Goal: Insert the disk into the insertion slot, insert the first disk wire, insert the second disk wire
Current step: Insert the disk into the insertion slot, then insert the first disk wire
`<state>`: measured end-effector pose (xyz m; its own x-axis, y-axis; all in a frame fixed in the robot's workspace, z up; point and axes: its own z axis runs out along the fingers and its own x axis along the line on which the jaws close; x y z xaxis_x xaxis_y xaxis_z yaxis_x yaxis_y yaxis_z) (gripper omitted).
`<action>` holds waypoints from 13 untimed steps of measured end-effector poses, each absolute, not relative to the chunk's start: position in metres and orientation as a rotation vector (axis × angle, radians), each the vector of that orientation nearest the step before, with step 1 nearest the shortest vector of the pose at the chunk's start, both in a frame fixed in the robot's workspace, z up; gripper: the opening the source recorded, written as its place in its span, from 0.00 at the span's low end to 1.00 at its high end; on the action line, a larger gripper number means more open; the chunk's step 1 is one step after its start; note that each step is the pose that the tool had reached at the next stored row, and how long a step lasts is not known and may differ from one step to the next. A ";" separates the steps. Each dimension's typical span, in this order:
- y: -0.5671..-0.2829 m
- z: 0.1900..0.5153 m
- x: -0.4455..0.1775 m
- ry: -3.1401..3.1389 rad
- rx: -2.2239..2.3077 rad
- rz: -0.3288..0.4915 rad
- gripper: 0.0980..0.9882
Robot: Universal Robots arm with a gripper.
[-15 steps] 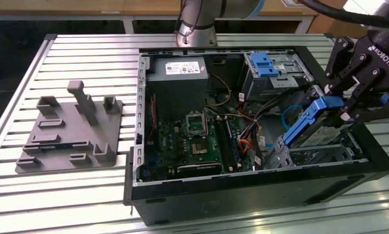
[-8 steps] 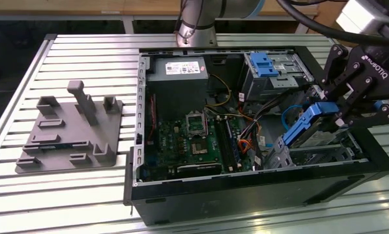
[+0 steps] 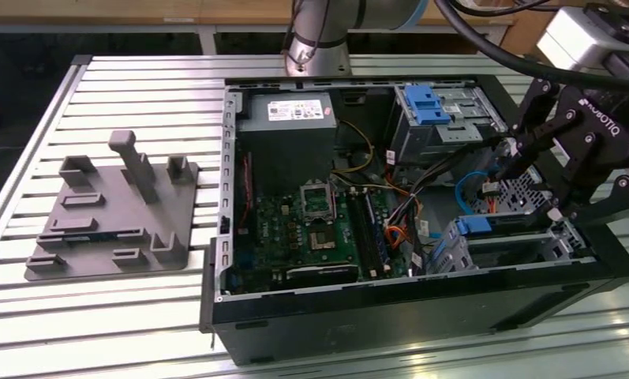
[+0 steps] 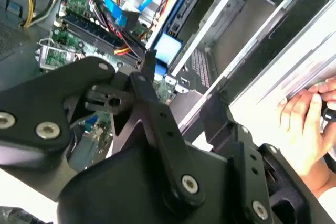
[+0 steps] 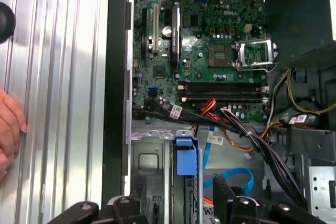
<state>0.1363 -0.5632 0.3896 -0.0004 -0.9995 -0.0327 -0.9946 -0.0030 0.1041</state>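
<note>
Blue-framed, the disk (image 5: pixel 186 156) sits inside the drive cage (image 5: pixel 149 156); the end effector (image 3: pixel 530 189) hovers over that cage, fingers apart. Best square it to the blue wire (image 5: pixel 231 178) beside the cage.

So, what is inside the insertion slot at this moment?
Of the disk, the blue carrier end shows inside the insertion slot. Its silver body is covered by the cage metal.
</note>
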 end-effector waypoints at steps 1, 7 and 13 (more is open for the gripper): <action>-0.563 0.390 0.136 -2.182 2.184 -0.150 0.58; -0.563 0.389 0.136 -2.179 2.182 -0.144 0.58; -0.563 0.389 0.136 -2.179 2.182 -0.143 0.58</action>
